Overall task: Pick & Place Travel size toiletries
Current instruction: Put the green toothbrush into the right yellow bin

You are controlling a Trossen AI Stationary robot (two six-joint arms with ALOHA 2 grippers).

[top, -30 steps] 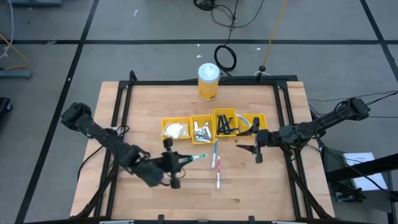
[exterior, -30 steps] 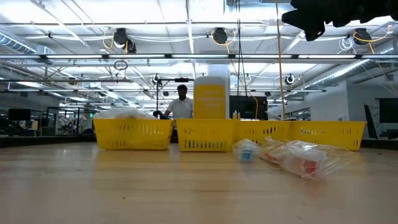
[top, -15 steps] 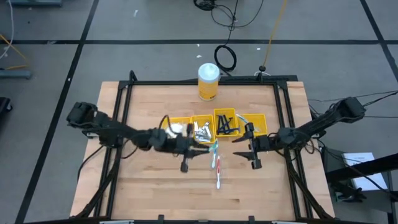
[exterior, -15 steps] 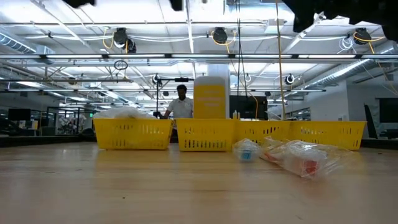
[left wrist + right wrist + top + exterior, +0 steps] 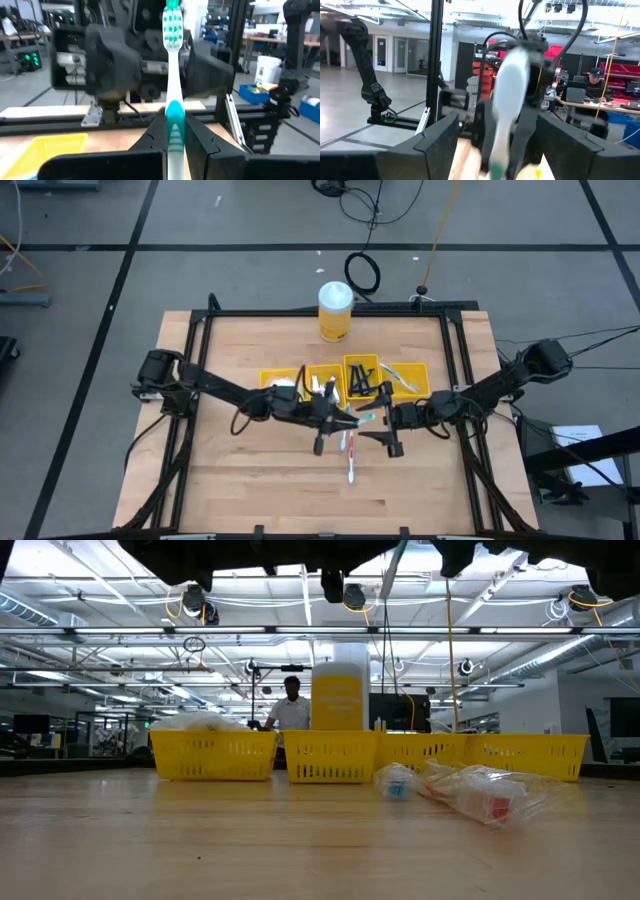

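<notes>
Above table (image 5: 240, 480): toothbrush (image 5: 172, 75) clamped in left claw (image 5: 174, 137).

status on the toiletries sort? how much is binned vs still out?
Done: the row of yellow bins already holds white packets, silvery sachets, dark razors and one toothbrush. In hand: the left gripper is shut on a teal toothbrush, facing the open right gripper, likely a handover. Left: two wrapped toothbrushes on the table.

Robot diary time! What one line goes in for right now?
left gripper: shut on toothbrush, above table middle | right gripper: open, facing it | handover not yet done | two toothbrushes on table
</notes>
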